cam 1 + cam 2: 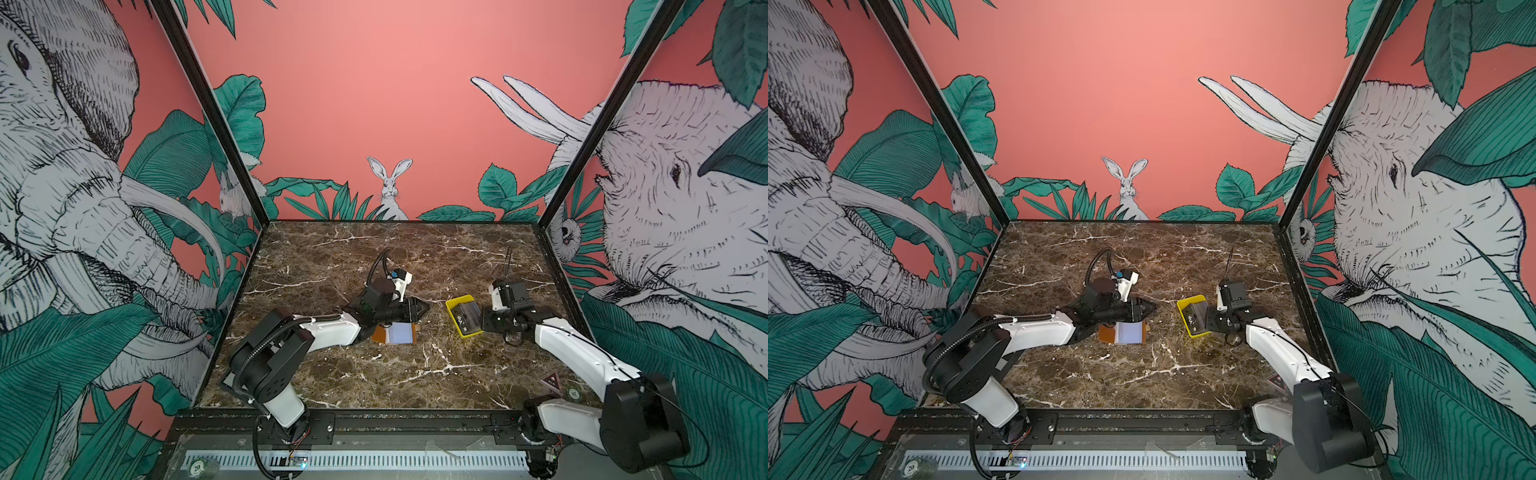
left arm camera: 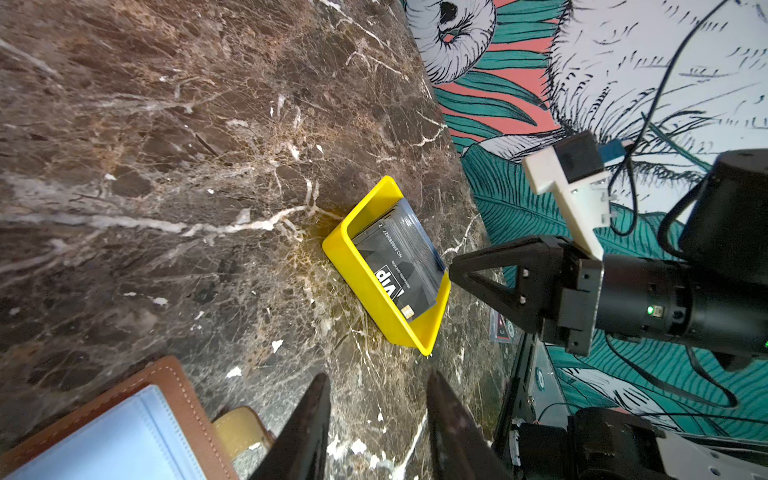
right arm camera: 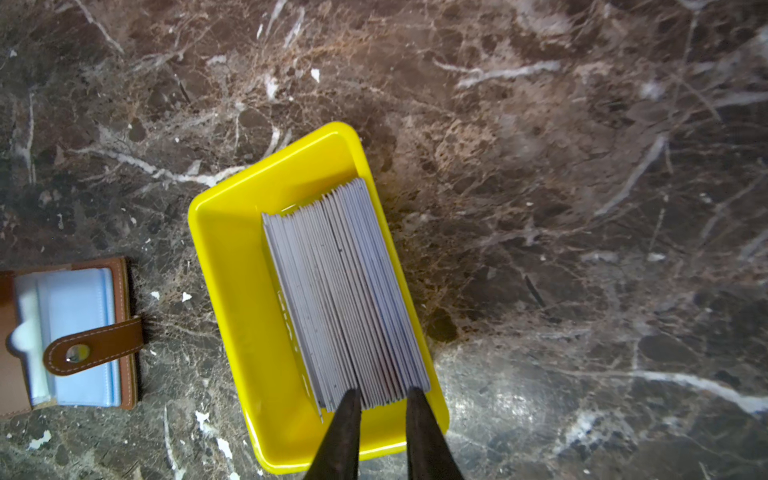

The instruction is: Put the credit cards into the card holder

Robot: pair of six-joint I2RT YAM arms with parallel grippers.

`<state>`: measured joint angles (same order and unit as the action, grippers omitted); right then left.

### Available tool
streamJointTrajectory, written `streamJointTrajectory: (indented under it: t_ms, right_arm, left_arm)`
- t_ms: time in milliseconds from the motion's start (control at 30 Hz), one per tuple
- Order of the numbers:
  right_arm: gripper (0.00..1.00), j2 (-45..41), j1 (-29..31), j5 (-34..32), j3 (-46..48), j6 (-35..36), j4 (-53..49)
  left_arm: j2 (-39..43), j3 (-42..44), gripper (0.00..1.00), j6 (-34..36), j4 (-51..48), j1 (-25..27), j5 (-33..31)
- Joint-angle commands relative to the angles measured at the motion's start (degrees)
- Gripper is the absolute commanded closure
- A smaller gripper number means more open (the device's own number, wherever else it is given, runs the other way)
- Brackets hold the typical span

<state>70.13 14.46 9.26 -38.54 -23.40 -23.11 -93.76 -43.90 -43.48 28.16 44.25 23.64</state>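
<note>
One stack of credit cards [image 3: 345, 291], too dense to count, is standing on edge in one yellow tray [image 3: 224, 266]. The right gripper [image 3: 384, 392] is straddling several card ends; whether it is clamping them cannot be told. The left gripper [image 2: 379, 376] is hanging with jaws apart, empty, near one open card holder [image 3: 83, 299].

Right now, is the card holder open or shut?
Open. The card holder lies spread flat, its pale plastic sleeves facing up.

The left arm [image 1: 328, 332] is stretched low toward the middle, with the forearm kept nearly level. The left gripper [image 2: 377, 375] is pointed to the right, jaws held apart and empty. The right arm [image 1: 573, 349] is bent inward. The right gripper [image 3: 384, 392] is pointed mostly down, jaws narrowly apart; a grip cannot be confirmed.
</note>
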Motion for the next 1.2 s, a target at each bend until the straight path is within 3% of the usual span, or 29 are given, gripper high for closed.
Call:
streamJointTrajectory:
  t_ms: [0,133,267,433,600,800,1167]
  right_arm:
    - [0.80,1.7,-0.2,3.3,-1.7,2.5,0.7]
    - [0.82,2.9,-0.1,4.8,-1.6,2.4,1.5]
    - [0.82,1.1,0.0,1.9,-1.4,2.5,1.5]
    - [0.65,1.0,-0.4,-1.2,-2.2,1.8,0.8]
    - [0.58,4.1,-1.4,-0.6,-4.2,1.6,1.0]
    - [0.44,5.7,-4.3,5.4,-3.9,0.2,2.3]
    - [0.41,6.1,-5.7,12.3,1.2,-1.7,6.0]
  left_arm:
    - [0.0,-1.5,0.60,1.1,0.1,0.2,1.3]
    - [-0.2,-1.7,0.61,1.5,-1.2,0.1,1.7]
    - [-0.8,-2.1,0.63,1.1,-2.2,0.3,1.8]
    - [-2.5,-3.2,0.64,0.8,-2.7,1.0,2.0]
    - [-3.4,-3.8,0.64,0.4,-3.1,1.4,1.9]
    - [-3.5,-3.9,0.64,0.3,-2.9,1.5,1.9]
    - [-2.7,-4.6,0.64,1.0,-3.4,1.5,2.8]
